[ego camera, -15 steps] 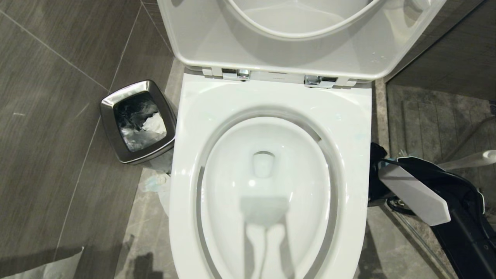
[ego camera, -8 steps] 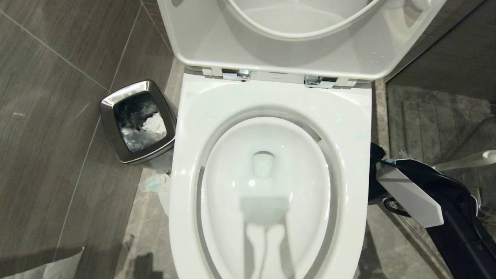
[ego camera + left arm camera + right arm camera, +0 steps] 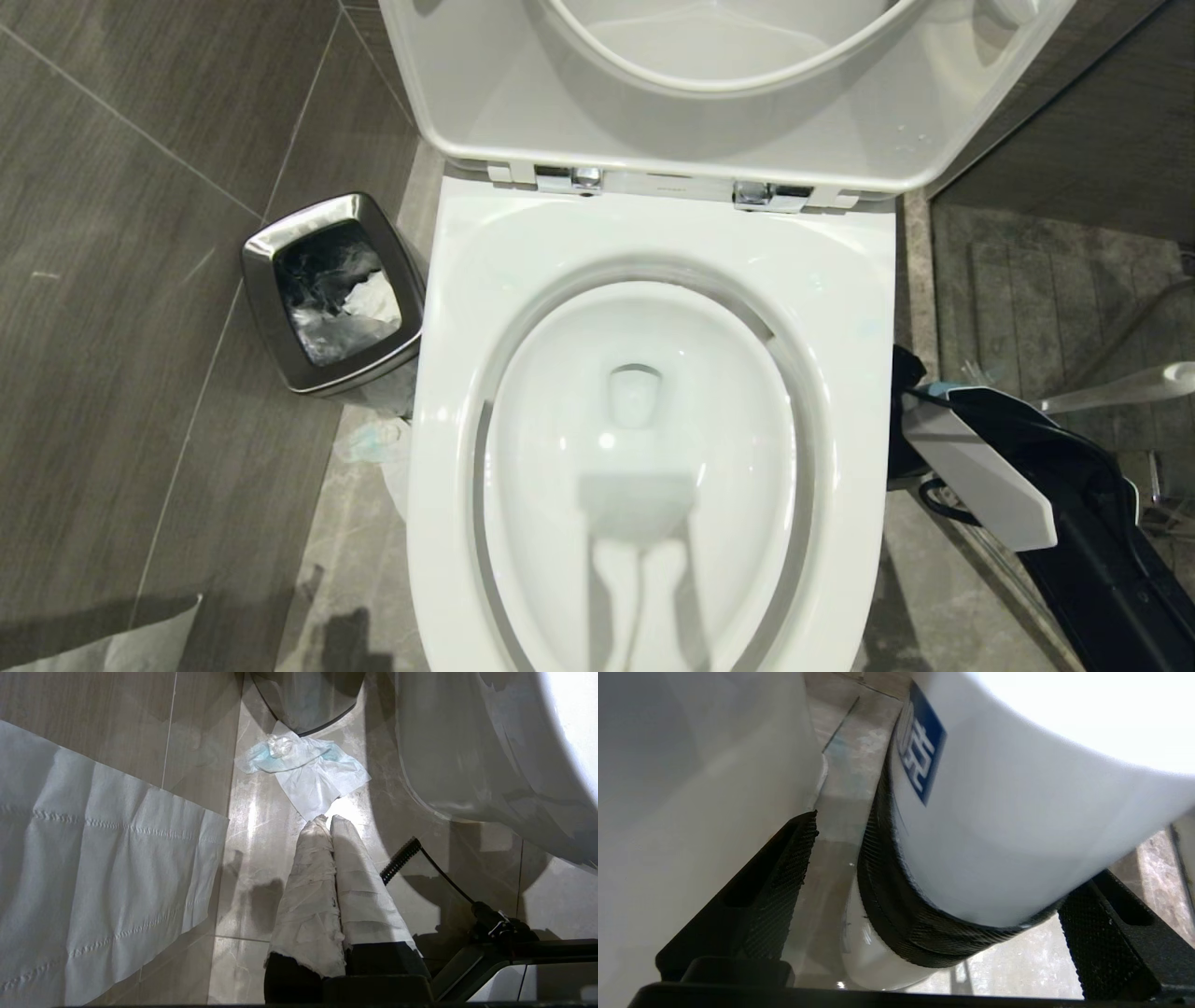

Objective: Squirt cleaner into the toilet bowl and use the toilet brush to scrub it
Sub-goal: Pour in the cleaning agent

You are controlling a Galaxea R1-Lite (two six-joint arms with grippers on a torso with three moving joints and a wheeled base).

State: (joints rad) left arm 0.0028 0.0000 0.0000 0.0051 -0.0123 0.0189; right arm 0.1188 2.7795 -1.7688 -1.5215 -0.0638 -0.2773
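My right arm [image 3: 1102,551] reaches in low on the right side of the toilet bowl [image 3: 644,243], down in the gap between the bowl's outer wall and the grey floor mat [image 3: 1046,280]. The right gripper [image 3: 938,868] stands wide: between its two black ribbed fingers [image 3: 756,900] sits a fat white container [image 3: 1017,826] with a blue label [image 3: 922,751] and a black textured band around it. One finger lies close against the container, while the other has a clear gap beside it, so I am spread around it rather than clamped on it. The toilet brush [image 3: 1120,385] stands just beyond my right arm, its pale handle slanting up toward the right edge of the head view with the rounded tip showing; I cannot make out its holder. The bowl itself lies straight in front of me with lid [image 3: 709,131] and seat both raised, and the water at its bottom looks pale. My left gripper [image 3: 329,820] hangs low beside the bowl's left side, pointing at the floor, its two cloth-wrapped fingers pressed together on nothing. Below it on the tiles lies a crumpled tissue [image 3: 308,772] with a blue tinge, and a long sheet of paper [image 3: 93,868] is spread nearby. A small steel waste bin [image 3: 331,289] stands on the floor to the left of the bowl.
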